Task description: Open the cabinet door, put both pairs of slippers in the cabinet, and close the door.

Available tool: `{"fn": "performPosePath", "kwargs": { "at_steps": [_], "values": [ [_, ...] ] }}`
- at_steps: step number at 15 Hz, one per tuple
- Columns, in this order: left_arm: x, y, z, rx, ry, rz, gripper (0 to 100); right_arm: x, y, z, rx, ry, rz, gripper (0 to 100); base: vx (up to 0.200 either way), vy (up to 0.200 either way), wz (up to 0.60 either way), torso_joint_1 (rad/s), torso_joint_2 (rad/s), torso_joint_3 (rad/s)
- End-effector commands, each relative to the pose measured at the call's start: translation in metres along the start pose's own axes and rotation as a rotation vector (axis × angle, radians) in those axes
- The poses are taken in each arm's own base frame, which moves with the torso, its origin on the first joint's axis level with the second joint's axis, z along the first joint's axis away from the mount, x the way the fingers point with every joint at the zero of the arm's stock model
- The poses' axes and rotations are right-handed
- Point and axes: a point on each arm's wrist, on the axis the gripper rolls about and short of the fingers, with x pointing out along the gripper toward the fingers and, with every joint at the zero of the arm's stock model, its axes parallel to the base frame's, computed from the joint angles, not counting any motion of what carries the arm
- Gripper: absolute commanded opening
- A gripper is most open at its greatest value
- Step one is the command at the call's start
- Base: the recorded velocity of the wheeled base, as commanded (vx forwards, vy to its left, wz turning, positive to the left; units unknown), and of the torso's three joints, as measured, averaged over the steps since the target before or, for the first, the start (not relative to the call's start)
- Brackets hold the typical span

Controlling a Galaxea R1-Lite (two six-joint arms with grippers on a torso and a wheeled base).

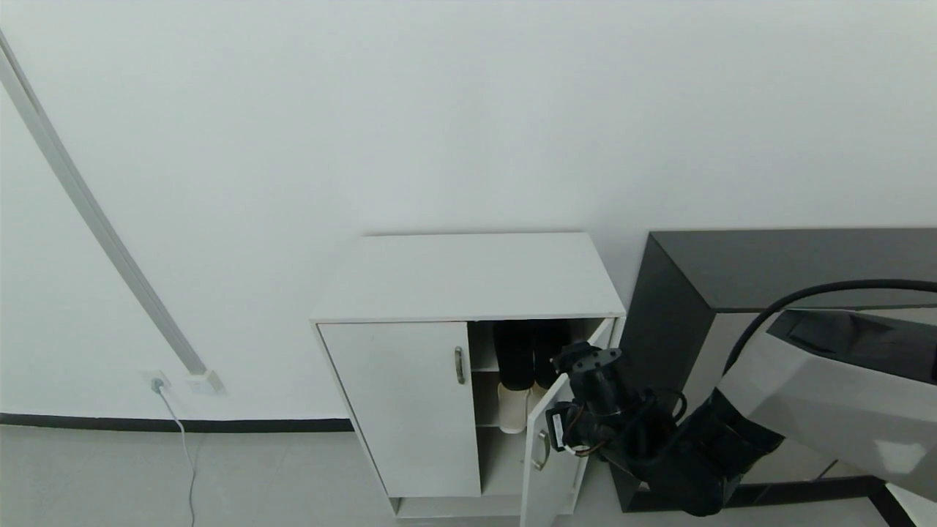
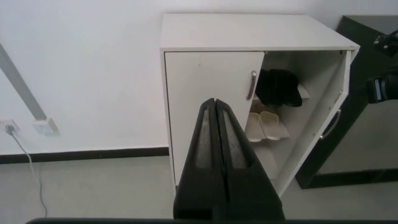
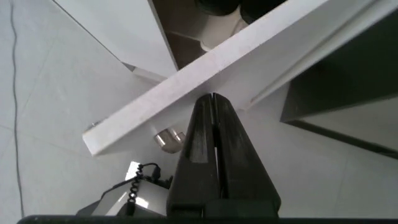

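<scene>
I see cabinet (image 1: 468, 278) lower centre, R door (image 1: 545, 468) ajar: black slippers (image 1: 520, 355) upper shelf, cream pair (image 1: 512, 410) below. Right gripper (image 3: 213, 99) pressed together at door edge; left gripper (image 2: 214, 102) likewise, empty.

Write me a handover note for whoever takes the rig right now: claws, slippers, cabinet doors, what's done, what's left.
Left claw: shut, empty, held back from the cabinet and facing it.
Right claw: shut, empty, tips right at the open right door; I cannot tell whether it touches.
Black slippers are on the upper shelf and pale slippers on the shelf below, both inside. Left door is shut.
Done: door opened, both pairs in.
Left: swing the right door shut.
</scene>
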Motion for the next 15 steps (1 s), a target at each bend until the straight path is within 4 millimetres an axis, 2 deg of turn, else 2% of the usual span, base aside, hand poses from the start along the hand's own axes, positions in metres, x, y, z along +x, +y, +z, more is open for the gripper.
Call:
{"fn": "performPosePath", "kwargs": {
  "at_steps": [1,9,15],
  "values": [
    [0.000,0.000,0.000,0.000,0.001,0.000,0,0.014,0.003,-0.005,-0.004,0.009,-0.004,0,0.000,0.000,0.00,0.000,0.00,0.000],
    [0.000,0.000,0.000,0.000,0.001,0.000,0,0.050,0.010,0.006,0.013,-0.047,-0.003,0,0.000,0.000,0.00,0.000,0.00,0.000],
    [0.000,0.000,0.000,0.000,0.001,0.000,0,0.073,0.004,0.013,0.017,-0.084,-0.021,0,0.000,0.000,0.00,0.000,0.00,0.000]
  ]
}}
